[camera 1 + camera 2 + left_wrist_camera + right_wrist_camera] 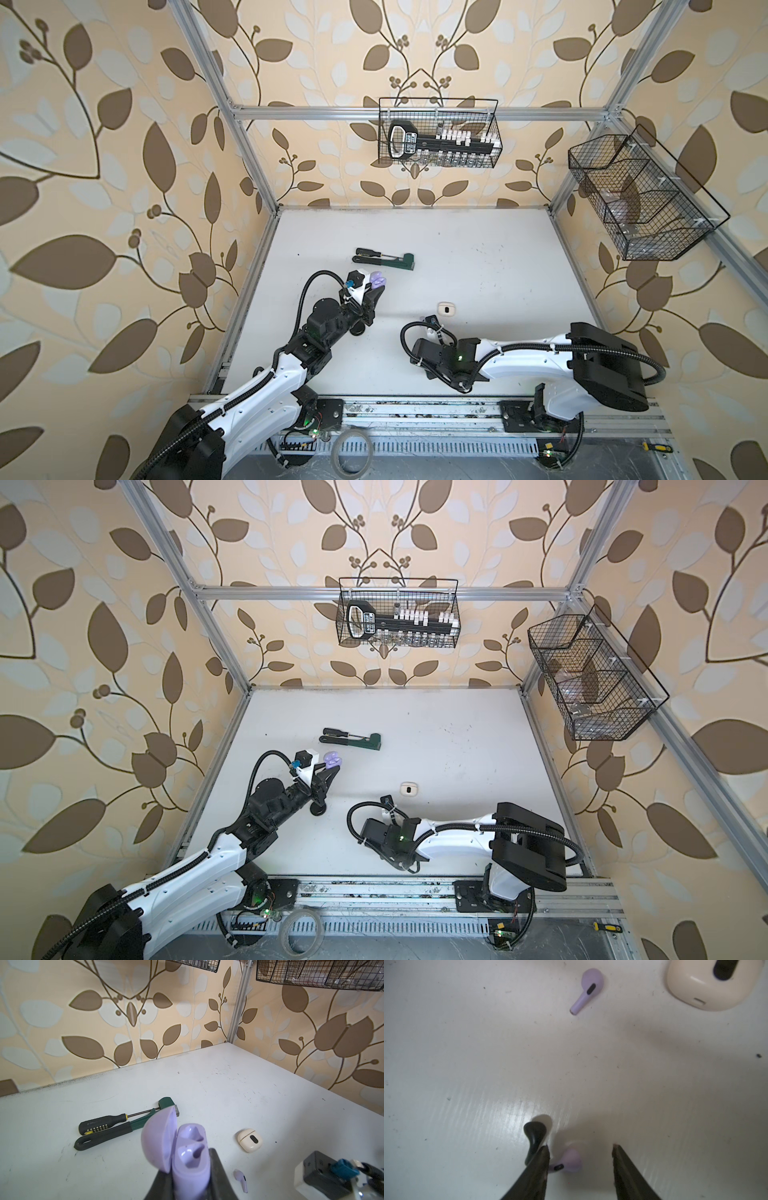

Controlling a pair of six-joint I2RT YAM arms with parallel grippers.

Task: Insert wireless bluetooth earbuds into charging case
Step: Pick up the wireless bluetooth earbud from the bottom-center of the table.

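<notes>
Reading the top views as a clock with the robot's base at 6, the right gripper (580, 1146) hangs low over the table (467, 1064) on the 6 o'clock side. Its jaws are spread. One lilac bud (570, 1160) lies between them, close against one jaw and not pinched. A black bud (534, 1136) lies just outside that same jaw, with only its shadow on the table behind it.

Farther out, a second lilac bud (588, 987) lies alone. Near it, about the middle of the table, is the cream case (446, 308), with its lid closed.

At 10 o'clock from the cream case, the left gripper (190, 1172) is pressed together on the lilac case (187, 1159) and holds it above the table. The lid (158, 1142) stands open, and both sockets look empty.

So I judge the task to be at an early stage. One case is open and ready, but no bud is seated in it. Both lilac buds wait on the table, and the black bud also.

Toward 11 o'clock lie a screwdriver (104, 1124) and a green tool (145, 1121), side by side and touching. The table is white, scuffed and speckled. Leaf wallpaper (104, 166) covers the walls. One wire basket (438, 133) hangs at 12 o'clock and another basket (640, 195) at 2 o'clock.
</notes>
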